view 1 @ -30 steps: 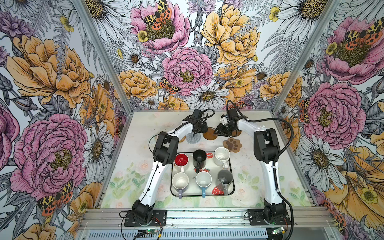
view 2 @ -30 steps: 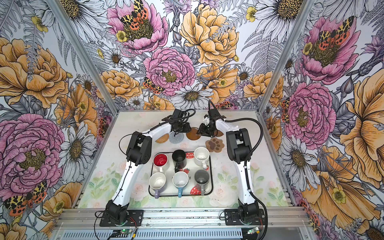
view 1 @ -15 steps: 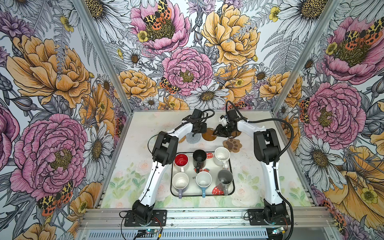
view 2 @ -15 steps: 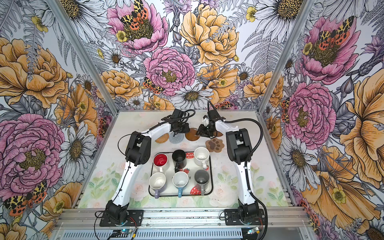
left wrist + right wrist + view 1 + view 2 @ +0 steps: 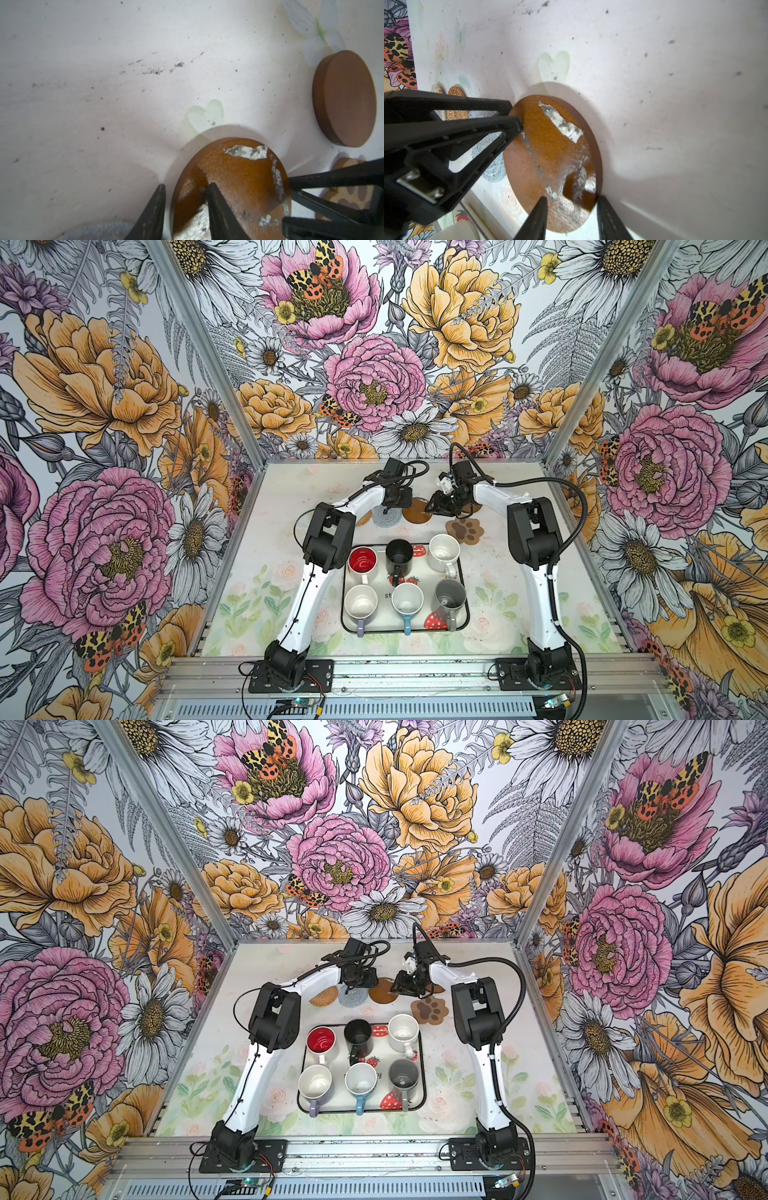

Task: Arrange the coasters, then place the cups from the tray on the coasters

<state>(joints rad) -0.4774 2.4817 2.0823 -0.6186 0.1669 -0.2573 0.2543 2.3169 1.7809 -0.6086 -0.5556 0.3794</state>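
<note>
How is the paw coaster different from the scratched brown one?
The paw coaster is paw-shaped with a brown print; the brown disc is round with whitish scuffs. The paw coaster lies alone; the left gripper and right gripper reach the brown disc. Both are coasters.

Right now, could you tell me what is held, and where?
Patchy brown coaster, its rim straddled but not held by the right gripper; left gripper straddles opposite rim, grip unclear.

The tabletop [image 5: 104,83] beneath the left gripper [image 5: 185,185] and right gripper [image 5: 571,197] is white, faintly flower-printed and grit-speckled. Floral wallpaper panels [image 5: 374,377] rise beyond and beside both, joined by aluminium posts [image 5: 208,352]. Lighting is diffuse.
</note>
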